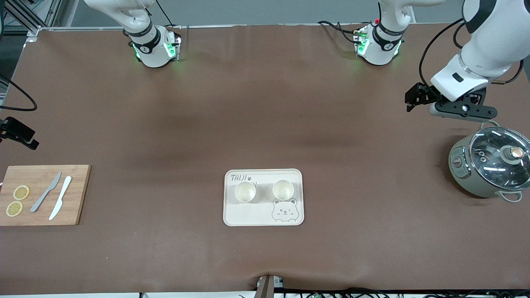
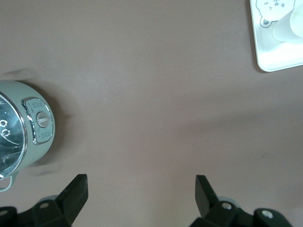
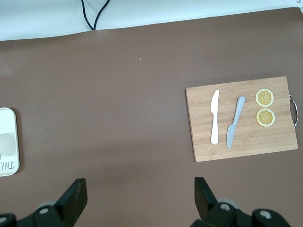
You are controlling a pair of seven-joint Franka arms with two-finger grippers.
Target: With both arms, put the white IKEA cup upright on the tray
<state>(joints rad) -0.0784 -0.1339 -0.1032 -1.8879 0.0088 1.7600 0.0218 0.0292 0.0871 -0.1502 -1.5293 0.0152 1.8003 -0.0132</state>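
Two white cups (image 1: pixel 245 191) (image 1: pixel 283 189) stand upright, side by side, on the cream bear tray (image 1: pixel 256 213) in the middle of the table. The left wrist view catches one cup (image 2: pixel 289 27) and a corner of the tray (image 2: pixel 277 56). My left gripper (image 1: pixel 415 98) (image 2: pixel 140 187) hangs open and empty over bare table beside the pot, toward the left arm's end. My right gripper (image 3: pixel 139 189) is open and empty over bare table between the tray's edge (image 3: pixel 7 142) and the cutting board; in the front view its black fingers show at the left edge.
A pale green pot (image 1: pixel 490 167) (image 2: pixel 23 127) with a glass lid sits at the left arm's end. A wooden cutting board (image 1: pixel 78 198) (image 3: pixel 203 142) at the right arm's end carries two knives and two lemon slices. The right gripper (image 1: pixel 18 133) juts in at that edge.
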